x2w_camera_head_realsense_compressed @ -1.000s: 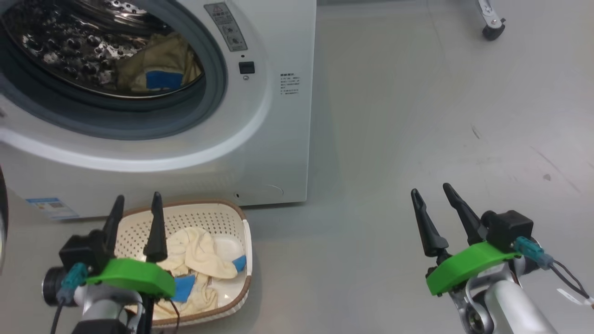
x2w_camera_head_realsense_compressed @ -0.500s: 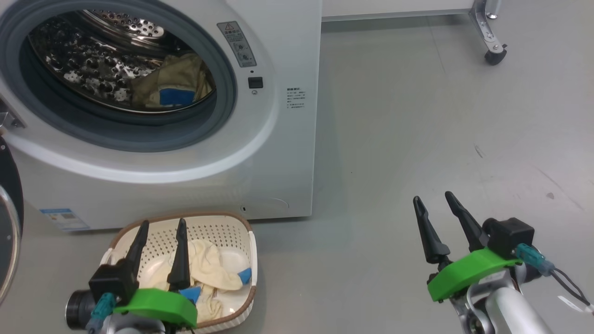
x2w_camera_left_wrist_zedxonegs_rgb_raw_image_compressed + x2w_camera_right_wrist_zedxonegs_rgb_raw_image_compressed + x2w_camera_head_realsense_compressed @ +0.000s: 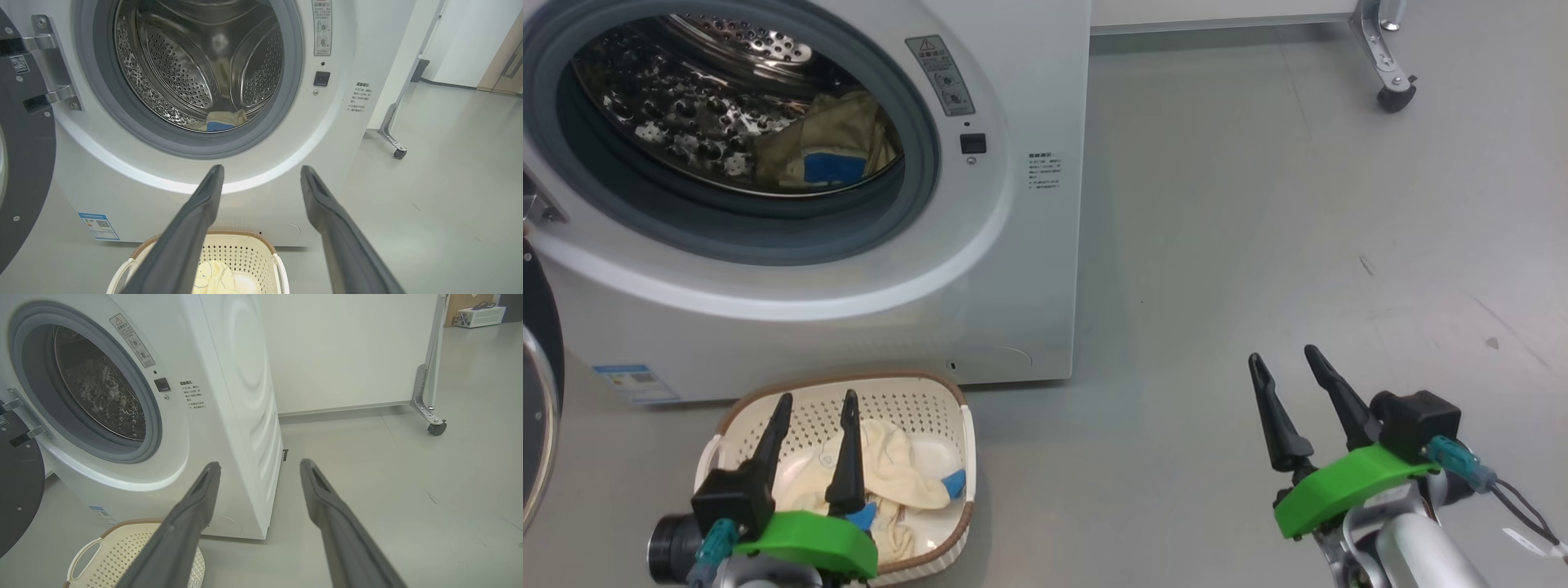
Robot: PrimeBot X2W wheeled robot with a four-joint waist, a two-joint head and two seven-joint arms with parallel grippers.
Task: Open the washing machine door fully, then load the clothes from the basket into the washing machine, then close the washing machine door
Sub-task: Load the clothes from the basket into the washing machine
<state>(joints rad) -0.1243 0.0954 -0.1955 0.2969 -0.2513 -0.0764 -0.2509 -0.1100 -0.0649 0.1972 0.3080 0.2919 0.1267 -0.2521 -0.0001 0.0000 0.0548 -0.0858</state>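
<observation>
Nearest, the left jaws hang spread and empty above the basket (image 3: 907, 404), which holds cream clothes (image 3: 886, 457). The right jaws stand likewise parted over the floor (image 3: 1258, 245). Beyond, the washing machine (image 3: 1021, 269) gapes, the washing machine door (image 3: 539, 327) swung left, another garment (image 3: 833, 151) in its drum.

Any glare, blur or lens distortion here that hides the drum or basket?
Head view: sharp, evenly lit; glints on the steel drum, but the clothes inside read clearly. Left wrist view: wide-angle stretch, the left claw looms large over the basket. Right wrist view: the washing machine leans from distortion; the wall looks pale, nearly washed out.
</observation>
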